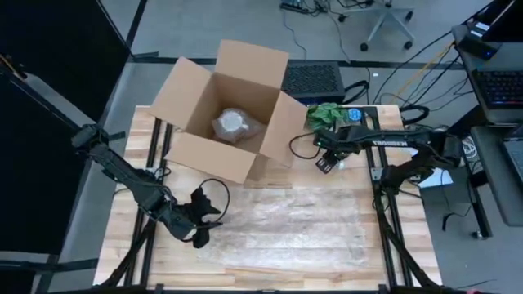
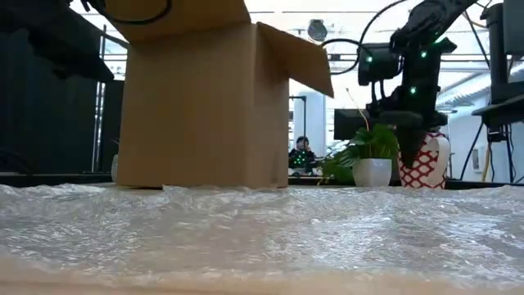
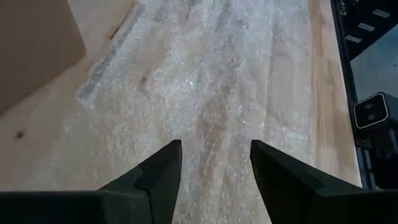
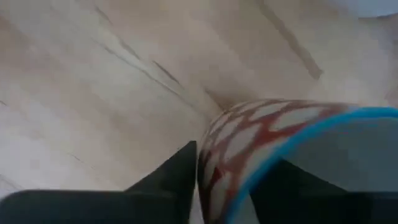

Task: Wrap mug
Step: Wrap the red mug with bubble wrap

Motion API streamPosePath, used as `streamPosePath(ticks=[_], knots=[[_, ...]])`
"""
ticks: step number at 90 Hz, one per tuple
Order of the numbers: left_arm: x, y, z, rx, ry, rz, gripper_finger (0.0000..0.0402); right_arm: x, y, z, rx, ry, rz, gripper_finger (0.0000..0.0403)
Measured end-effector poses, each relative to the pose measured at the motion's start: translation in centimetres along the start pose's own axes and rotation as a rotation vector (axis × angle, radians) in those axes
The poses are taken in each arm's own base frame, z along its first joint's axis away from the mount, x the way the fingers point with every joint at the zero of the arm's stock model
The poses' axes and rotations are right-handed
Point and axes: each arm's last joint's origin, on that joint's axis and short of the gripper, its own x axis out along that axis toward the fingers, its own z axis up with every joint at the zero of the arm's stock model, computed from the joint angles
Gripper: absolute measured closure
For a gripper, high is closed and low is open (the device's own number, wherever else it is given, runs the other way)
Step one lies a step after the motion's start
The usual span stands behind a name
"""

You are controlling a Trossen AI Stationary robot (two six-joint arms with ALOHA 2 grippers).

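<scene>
A mug (image 4: 261, 130) with a red-and-white pattern and a blue rim stands at the table's far right, to the right of the cardboard box (image 1: 229, 114). It also shows in the low view as the mug (image 2: 426, 164). My right gripper (image 1: 325, 161) comes down on it and is still open around its wall. A bubble wrap sheet (image 1: 286, 224) lies flat on the near middle of the table. My left gripper (image 1: 200, 219) hovers open at the sheet's left edge, and nothing lies between its fingers (image 3: 161, 168). My right gripper (image 4: 236, 158) has the mug's wall at the rim (image 4: 217, 149) between its fingers, one finger outside and one inside the mug. The fingers come from above, pointing down. The mug stays upright. Its base is on the table.
The open box holds a bubble-wrapped bundle (image 1: 233, 125). A small potted plant (image 1: 325, 114) and a round blue-rimmed thing (image 1: 354, 115) stand just beyond the mug. Black frame rails run along the table's left and right sides. Bare wood shows around the sheet.
</scene>
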Motion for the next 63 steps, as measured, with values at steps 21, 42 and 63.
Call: streamPosePath(ticks=[21,42,63], knots=[[0.0,0.0,0.0,0.0,-0.001,-0.001,0.0222,-0.2,0.3,-0.2,-0.054,0.023,-0.014,0.0397],[0.0,0.0,0.0,0.0,-0.001,-0.001,0.0222,-6.9,2.2,-0.4,-0.088,-0.05,0.042,0.04],[0.0,0.0,0.0,0.002,0.0,-0.001,0.0222,-12.5,8.4,-2.3,-0.147,-0.161,0.259,0.0401]])
